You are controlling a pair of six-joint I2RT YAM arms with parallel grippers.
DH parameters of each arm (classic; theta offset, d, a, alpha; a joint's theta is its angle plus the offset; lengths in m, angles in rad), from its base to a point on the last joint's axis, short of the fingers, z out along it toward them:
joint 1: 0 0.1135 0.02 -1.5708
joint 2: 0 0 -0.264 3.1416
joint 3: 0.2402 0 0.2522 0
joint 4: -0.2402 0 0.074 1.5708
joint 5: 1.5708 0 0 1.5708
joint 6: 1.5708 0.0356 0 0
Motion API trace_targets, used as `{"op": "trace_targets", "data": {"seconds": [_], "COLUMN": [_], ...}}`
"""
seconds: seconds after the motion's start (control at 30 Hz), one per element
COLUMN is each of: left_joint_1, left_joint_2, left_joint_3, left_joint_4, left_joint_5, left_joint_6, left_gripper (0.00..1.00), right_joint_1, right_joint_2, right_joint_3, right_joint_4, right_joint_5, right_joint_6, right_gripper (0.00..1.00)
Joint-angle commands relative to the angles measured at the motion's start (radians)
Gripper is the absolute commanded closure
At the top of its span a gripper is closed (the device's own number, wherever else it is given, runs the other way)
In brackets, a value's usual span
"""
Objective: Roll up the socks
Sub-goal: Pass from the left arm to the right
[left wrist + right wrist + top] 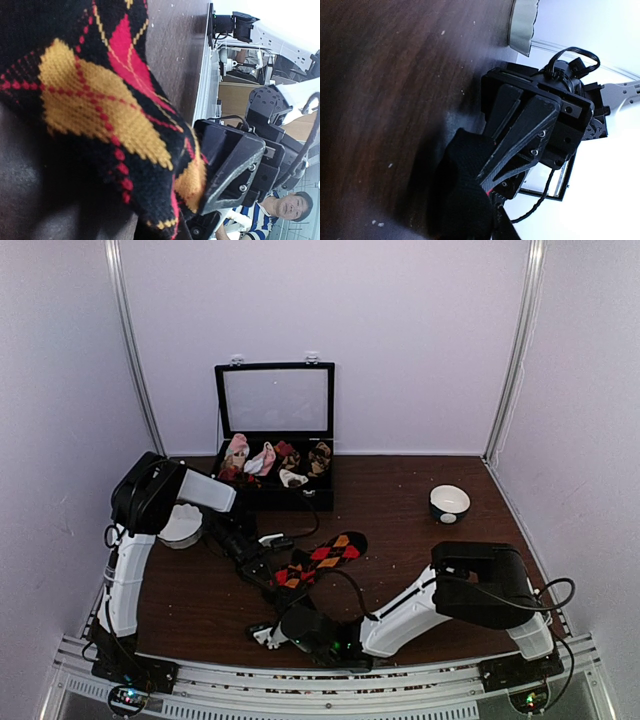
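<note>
Your left gripper (479,161) clenches the argyle sock (90,100); your right gripper (215,186) meets its end, but its jaws I cannot judge.

Two arms (128,575) (420,605); one argyle sock (322,558) at centre; one box (265,499) at 12 o'clock holding about five bundles (237,452); two bowls (449,503) (180,529), at 3 and 9 o'clock.

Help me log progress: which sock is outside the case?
The argyle sock with red and orange diamonds: it lies stretched on the table, while the other socks sit bundled in the black case.
</note>
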Motion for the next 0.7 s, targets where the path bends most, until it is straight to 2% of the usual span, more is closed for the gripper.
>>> {"op": "trace_targets", "data": {"seconds": [0.0, 0.1, 0.17, 0.27, 0.33, 0.4, 0.43, 0.5, 0.6, 0.63, 0.67], "left_joint_1": [0.009, 0.014, 0.019, 0.042, 0.066, 0.092, 0.105, 0.134, 0.156, 0.162, 0.168], "left_joint_2": [0.017, 0.009, -0.011, -0.092, -0.167, -0.233, -0.263, -0.339, -0.421, -0.447, -0.474], "left_joint_3": [0.026, 0.032, 0.045, 0.046, 0.025, 0.009, -0.003, -0.043, -0.067, -0.071, -0.077], "left_joint_4": [-0.012, 0.006, 0.016, 0.085, 0.137, 0.179, 0.203, 0.262, 0.288, 0.292, 0.297], "left_joint_5": [0.007, -0.014, -0.056, -0.177, -0.255, -0.313, -0.329, -0.347, -0.362, -0.370, -0.377], "left_joint_6": [0.019, 0.007, 0.004, -0.007, -0.012, -0.019, -0.025, -0.042, -0.030, -0.026, -0.021], "left_gripper": [1.00, 1.00, 0.97, 0.92, 0.91, 0.88, 0.82, 0.57, 0.53, 0.42, 0.08], "right_joint_1": [0.015, 0.027, 0.034, 0.038, 0.036, 0.034, 0.033, 0.030, 0.017, 0.011, 0.002], "right_joint_2": [0.009, -0.009, -0.045, -0.123, -0.176, -0.206, -0.213, -0.219, -0.227, -0.229, -0.230], "right_joint_3": [-0.003, -0.028, -0.043, -0.058, -0.059, -0.058, -0.057, -0.047, -0.045, -0.044, -0.044], "right_joint_4": [0.073, 0.034, -0.069, -0.305, -0.479, -0.589, -0.624, -0.685, -0.741, -0.756, -0.770], "right_joint_5": [0.032, 0.031, 0.028, -0.015, -0.113, -0.216, -0.267, -0.352, -0.483, -0.526, -0.565], "right_joint_6": [-0.008, 0.034, 0.142, 0.427, 0.692, 0.837, 0.896, 0.988, 1.096, 1.126, 1.151], "right_gripper": [0.89, 0.99, 1.00, 1.00, 1.00, 1.00, 1.00, 1.00, 1.00, 1.00, 1.00]}}
